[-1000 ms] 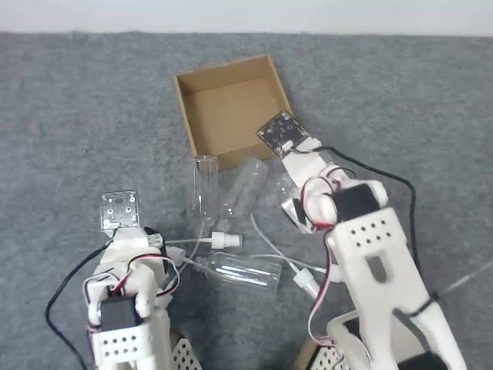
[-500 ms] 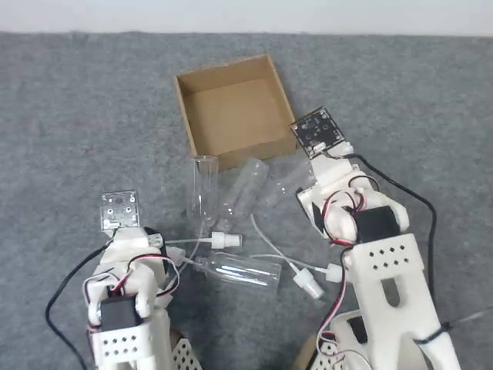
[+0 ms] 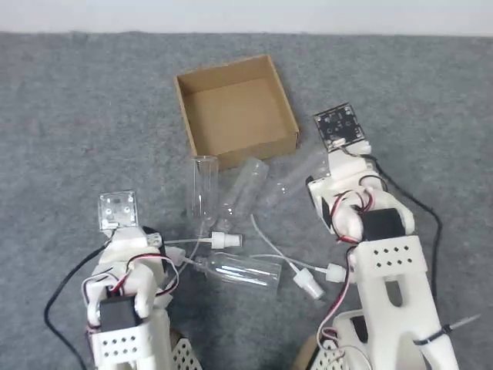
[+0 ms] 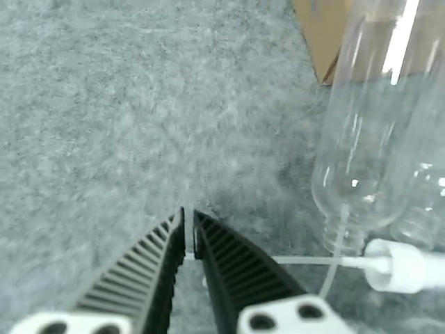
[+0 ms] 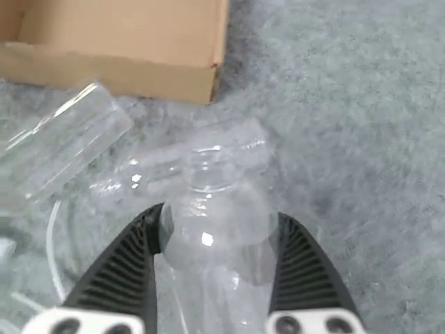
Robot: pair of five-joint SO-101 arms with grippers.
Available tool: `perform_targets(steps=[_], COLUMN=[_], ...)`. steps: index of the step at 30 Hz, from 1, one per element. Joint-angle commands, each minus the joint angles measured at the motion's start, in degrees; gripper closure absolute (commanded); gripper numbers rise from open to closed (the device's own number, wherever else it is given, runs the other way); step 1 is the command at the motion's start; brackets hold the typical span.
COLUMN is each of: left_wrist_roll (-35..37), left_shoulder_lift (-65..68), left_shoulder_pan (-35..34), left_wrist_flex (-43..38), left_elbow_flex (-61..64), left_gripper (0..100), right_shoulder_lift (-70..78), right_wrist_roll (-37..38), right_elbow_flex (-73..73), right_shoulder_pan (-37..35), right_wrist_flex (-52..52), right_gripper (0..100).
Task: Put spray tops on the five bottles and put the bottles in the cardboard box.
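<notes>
right gripper (image 5: 220, 221): fingers clamped on either side of an open-necked bottle (image 5: 215, 261); neck points at the near corner of the cardboard box (image 5: 118, 42), just short of it; can't tell if it's lifted or resting on the carpet (image 5: 361, 104)
left gripper (image 4: 189, 221): fingers pressed almost together, empty, by the thin dip tube (image 4: 306, 261) of a spray top (image 4: 403, 266); the top lies at the mouth of another clear bottle (image 4: 361, 139)

risks, as I read it:
- held bottle is slick and round; grip sits on the body, so it could twist or slide out when tilted
- it has no top yet; dropping it in the box now skips the capping step
- the tube is flexible; if picked up by the tube alone, the spray head will likely droop and swing, making it hard to aim into a neck; the tube may also slip out of a pinch
- loose tops (image 3: 312, 287) and their tubes lie crossed by the lying bottle (image 3: 243, 270); dragging one could roll its neighbours

vs 1 s ago: right arm has swung out to the right, away from the box corner; left arm, loose tops and the other bottles unchanged
</notes>
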Motion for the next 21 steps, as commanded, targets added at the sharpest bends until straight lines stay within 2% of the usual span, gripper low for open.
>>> perform_targets(steps=[1,4,8,12,17,21], left_wrist_roll=[-6.2,-14.1,-19.8,-23.3,-24.6,-25.6], left_shoulder_lift=[-1.1,-1.1,-1.1,-0.9,-0.7,-0.6], left_shoulder_pan=[-0.2,-0.1,0.2,0.3,0.1,0.1], left_wrist_flex=[-0.4,-0.1,-0.1,0.1,6.2,9.4], left_elbow_flex=[-8.0,-11.6,-14.5,-16.2,-19.6,-23.1], left_gripper=[99,99,99,98,87,88], right_shoulder_lift=[-2.7,-2.4,-2.3,-2.3,-2.3,-2.3], right_wrist_roll=[-1.1,-2.7,-3.0,-3.0,-2.8,-2.6], right_elbow_flex=[-0.5,-0.5,-0.5,-0.5,-0.5,-0.5], right_shoulder_pan=[1.8,1.8,1.8,1.8,1.8,1.8], right_wrist_flex=[-2.8,-2.8,-2.8,-2.8,-2.8,-2.8], right_gripper=[97.1,97.1,97.0,97.0,97.0,96.9])
